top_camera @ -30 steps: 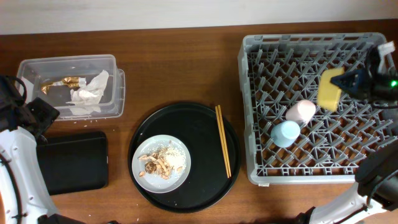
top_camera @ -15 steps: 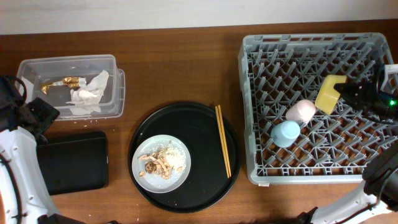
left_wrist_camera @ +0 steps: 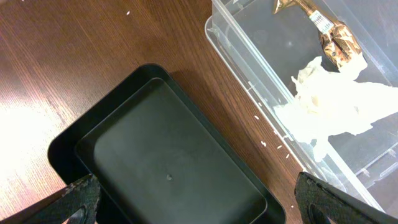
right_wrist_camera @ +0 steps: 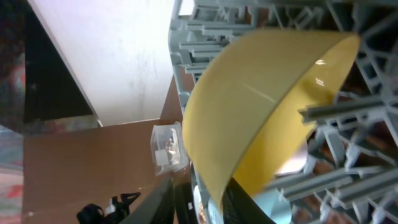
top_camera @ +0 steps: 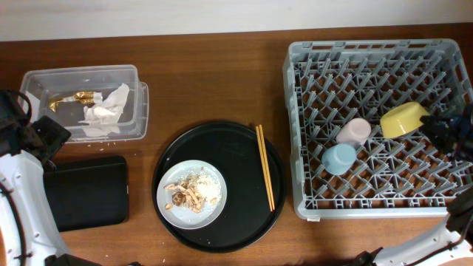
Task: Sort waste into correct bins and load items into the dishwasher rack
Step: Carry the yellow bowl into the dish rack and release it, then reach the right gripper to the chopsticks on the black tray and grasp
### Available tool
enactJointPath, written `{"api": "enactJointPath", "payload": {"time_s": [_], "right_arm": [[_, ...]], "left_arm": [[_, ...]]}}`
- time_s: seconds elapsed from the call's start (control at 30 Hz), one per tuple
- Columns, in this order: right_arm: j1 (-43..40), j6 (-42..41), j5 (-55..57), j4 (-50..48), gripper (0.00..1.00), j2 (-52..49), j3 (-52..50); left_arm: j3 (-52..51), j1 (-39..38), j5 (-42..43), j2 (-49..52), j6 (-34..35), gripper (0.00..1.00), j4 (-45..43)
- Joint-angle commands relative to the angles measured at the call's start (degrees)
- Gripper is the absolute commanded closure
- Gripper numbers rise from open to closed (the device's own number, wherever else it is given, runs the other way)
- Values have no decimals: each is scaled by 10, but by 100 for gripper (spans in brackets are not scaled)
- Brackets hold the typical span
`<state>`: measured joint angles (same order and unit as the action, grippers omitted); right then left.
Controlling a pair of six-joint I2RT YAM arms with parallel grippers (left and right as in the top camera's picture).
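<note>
Yellow bowl sits tilted on the pegs at the right side of the rack, just right of the 2 cups, pink cup above blue cup. Right arm is right beside the bowl, but I can't tell if its fingers are clamped on it or apart. Left fingers are spread wide over the shallow black tray on the desk, next to the clear box holding the napkin and wrapper.
</note>
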<state>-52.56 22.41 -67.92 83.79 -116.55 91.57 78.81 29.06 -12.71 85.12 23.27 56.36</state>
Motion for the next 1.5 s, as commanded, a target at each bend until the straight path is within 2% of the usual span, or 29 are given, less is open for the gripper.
{"api": "enactJointPath", "payload": {"time_s": [0.0, 0.07, 0.2, 0.37, 0.43, 0.53, 0.6, 0.67, 0.73, 0.8, 0.93, 1.07, 1.17, 1.47], "right_arm": [[-8, -2, 18, 20, 73, 31, -4], [-15, -5, 34, 28, 72, 76, -4], [-19, -81, 120, 14, 70, 196, -4], [-2, -112, 132, 1, 68, 344, -4], [23, -170, 166, -32, 73, 376, -4], [103, -169, 168, -28, 75, 409, -4], [229, -155, 173, -36, 74, 440, -4], [385, -188, 246, -69, 71, 452, -4], [554, -312, 436, -117, 70, 436, -4], [710, -398, 591, -155, 70, 389, -4], [864, -494, 732, -197, 70, 247, -4], [884, -519, 746, -219, 70, 94, -4], [885, -519, 746, -232, 70, 28, -4], [885, -521, 772, -261, 70, -52, -7]], "left_arm": [[2, 1, -6, -5, 3, 1, -1], [2, 1, -6, -5, 3, 1, -1], [2, 1, -6, -5, 3, 1, -1], [2, 1, -6, -5, 3, 1, -1], [2, 1, -6, -5, 3, 1, -1], [2, 1, -6, -5, 3, 1, -1], [2, 1, -6, -5, 3, 1, -1], [2, 1, -6, -5, 3, 1, -1], [2, 1, -6, -5, 3, 1, -1], [2, 1, -6, -5, 3, 1, -1], [2, 1, -6, -5, 3, 1, -1], [2, 1, -6, -5, 3, 1, -1], [2, 1, -6, -5, 3, 1, -1], [2, 1, -6, -5, 3, 1, -1]]}}
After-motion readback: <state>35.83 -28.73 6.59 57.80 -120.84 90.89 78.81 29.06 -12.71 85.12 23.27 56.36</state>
